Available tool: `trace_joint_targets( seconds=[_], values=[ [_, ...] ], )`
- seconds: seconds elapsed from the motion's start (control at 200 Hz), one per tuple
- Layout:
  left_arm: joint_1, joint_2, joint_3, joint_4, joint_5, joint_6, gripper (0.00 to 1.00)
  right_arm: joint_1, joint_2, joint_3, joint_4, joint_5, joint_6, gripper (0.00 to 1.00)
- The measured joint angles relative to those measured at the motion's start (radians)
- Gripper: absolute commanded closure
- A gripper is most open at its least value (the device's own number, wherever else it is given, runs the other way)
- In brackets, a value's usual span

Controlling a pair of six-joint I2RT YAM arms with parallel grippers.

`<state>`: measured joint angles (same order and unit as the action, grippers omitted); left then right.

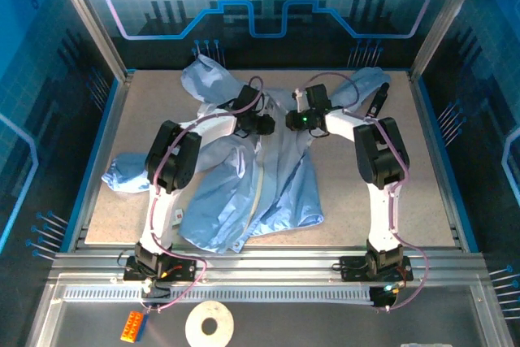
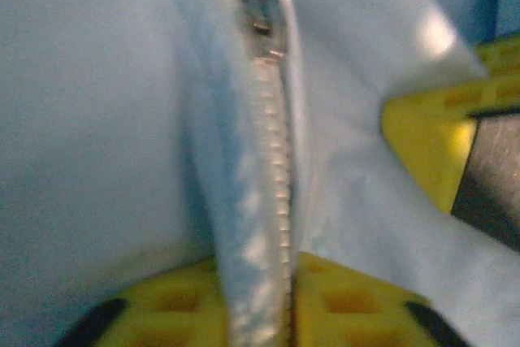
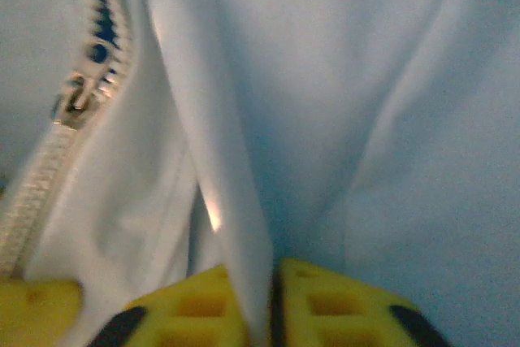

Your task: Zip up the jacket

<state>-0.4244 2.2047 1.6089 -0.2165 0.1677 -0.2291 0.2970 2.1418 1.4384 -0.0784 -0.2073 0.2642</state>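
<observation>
**Both ends clamped near the slider, zip seemingly partway**

The left end effector is clenched on the zipper strip of the jacket. The pale teeth run up from between its yellow fingers towards the slider. The right end effector is clamped on a fold of blue cloth just beside the zip, with the slider off to its left. From above, the two sit close together over the upper part of the garment, which lies spread and rumpled across the middle of the bench.

In the right wrist view the teeth on the near side of the slider look meshed, while beyond it they gape and show dark gaps. I'd say the zip is started but not finished. How much track remains I cannot tell, since the top of the strip is blurred or out of frame.

The cloth around the track is creased and folded over itself, which could snag the slider. The left arm lies across one side of the jacket, and a sleeve trails towards the left edge. An orange block and a white roll sit beyond the near rail, well clear.
</observation>
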Motion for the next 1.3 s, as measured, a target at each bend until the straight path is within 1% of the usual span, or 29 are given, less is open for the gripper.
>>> trace_joint_targets(
  seconds=[0.1, 0.18, 0.24, 0.365, 0.47, 0.57, 0.715, 0.82, 0.921, 1.091, 1.301],
  values=[
    [0.025, -0.008, -0.049, 0.099, 0.055, 0.044, 1.0, -0.015, -0.034, -0.056, 0.011, 0.018, 0.021, 0.99],
    [0.041, -0.014, -0.082, 0.156, 0.102, 0.093, 1.0, -0.038, -0.058, -0.092, 0.031, 0.017, 0.047, 0.98],
    [0.049, -0.014, -0.087, 0.193, 0.14, 0.129, 1.0, -0.059, -0.068, -0.107, 0.044, 0.013, 0.071, 0.92],
    [0.059, -0.027, -0.088, 0.285, 0.21, 0.194, 1.0, -0.105, -0.076, -0.111, 0.064, -0.005, 0.11, 0.72],
    [0.066, -0.048, -0.088, 0.353, 0.257, 0.244, 1.0, -0.138, -0.1, -0.111, 0.076, -0.026, 0.133, 0.65],
    [0.069, -0.065, -0.1, 0.396, 0.276, 0.285, 1.0, -0.159, -0.145, -0.111, 0.088, -0.062, 0.135, 0.59],
    [0.068, -0.073, -0.137, 0.424, 0.275, 0.342, 1.0, -0.159, -0.212, -0.098, 0.116, -0.155, 0.129, 0.56],
    [0.068, -0.074, -0.162, 0.425, 0.271, 0.369, 1.0, -0.139, -0.213, -0.035, 0.107, -0.213, 0.12, 0.55],
    [0.064, -0.097, -0.22, 0.44, 0.264, 0.391, 1.0, -0.108, -0.198, 0.032, 0.108, -0.257, 0.121, 0.55],
    [0.055, -0.122, -0.304, 0.492, 0.264, 0.42, 1.0, -0.062, -0.084, 0.159, 0.126, -0.354, 0.159, 0.56],
    [0.055, -0.129, -0.347, 0.548, 0.268, 0.458, 1.0, -0.056, 0.058, 0.25, 0.133, -0.49, 0.198, 0.6]
  ],
)
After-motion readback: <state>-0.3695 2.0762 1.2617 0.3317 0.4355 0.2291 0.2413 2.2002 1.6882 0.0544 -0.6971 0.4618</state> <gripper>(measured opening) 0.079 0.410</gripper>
